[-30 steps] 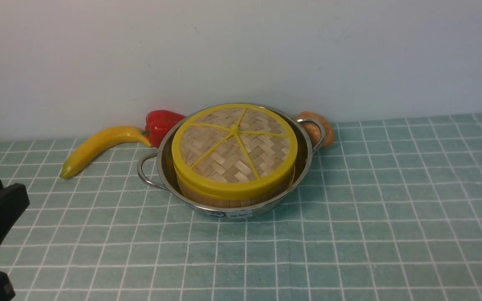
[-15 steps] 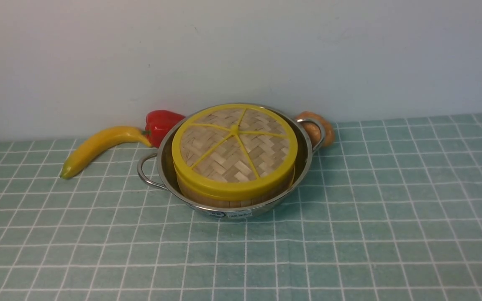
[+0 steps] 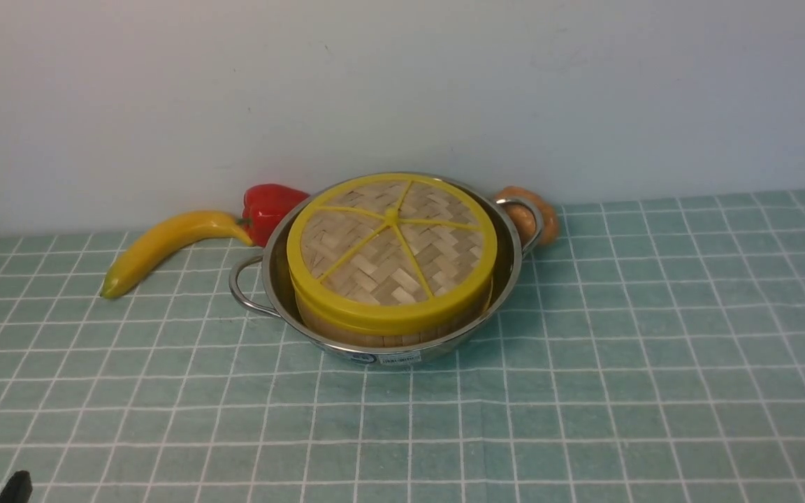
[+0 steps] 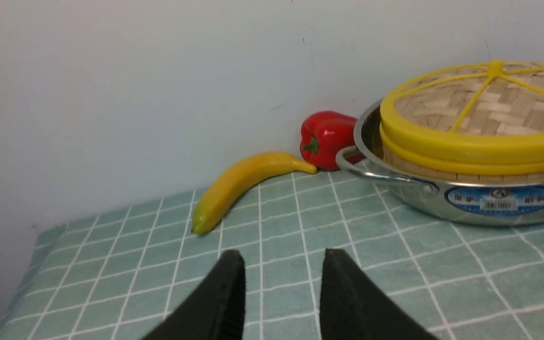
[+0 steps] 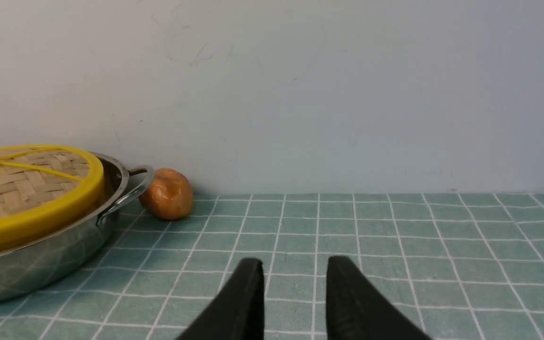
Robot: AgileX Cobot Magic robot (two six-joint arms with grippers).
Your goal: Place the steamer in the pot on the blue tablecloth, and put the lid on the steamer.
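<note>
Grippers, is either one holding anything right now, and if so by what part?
Nothing is held. The left gripper and right gripper both stand open over bare tablecloth, apart from the pot and the lid.

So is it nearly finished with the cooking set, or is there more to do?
It looks finished. The steamer sits inside the pot on the blue tablecloth, and the lid rests on the steamer. Nothing is in hand: the left gripper and right gripper are both open, empty and away from the pot. Nothing seems left.
</note>
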